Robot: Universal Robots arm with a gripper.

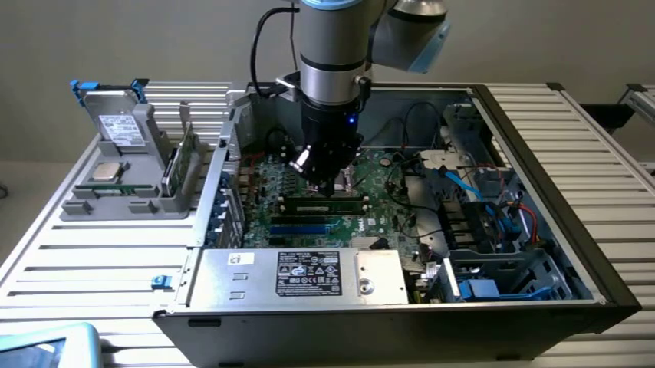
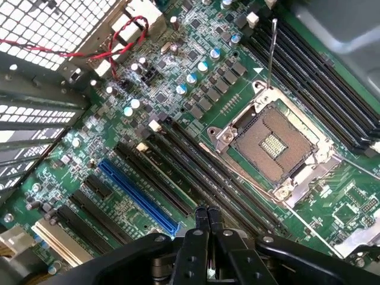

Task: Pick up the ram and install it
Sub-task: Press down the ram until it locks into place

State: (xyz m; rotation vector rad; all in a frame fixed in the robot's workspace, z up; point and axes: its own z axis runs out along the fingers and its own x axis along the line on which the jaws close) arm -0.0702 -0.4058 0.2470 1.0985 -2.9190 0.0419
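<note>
Inside the open PC case [image 1: 532, 146], over the motherboard [image 1: 307, 172], the claw [image 2: 206, 215] hangs pinched shut w/ nothing visibly between its tips. The ram [image 1: 325, 204] lies right beneath it in a black slot [image 2: 202, 172] beside the CPU socket [image 2: 274, 145]; long axis runs across the exterior view, left to right.

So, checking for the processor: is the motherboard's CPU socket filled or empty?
Empty: the CPU socket shows its bare contact grid, its metal frame open.
</note>
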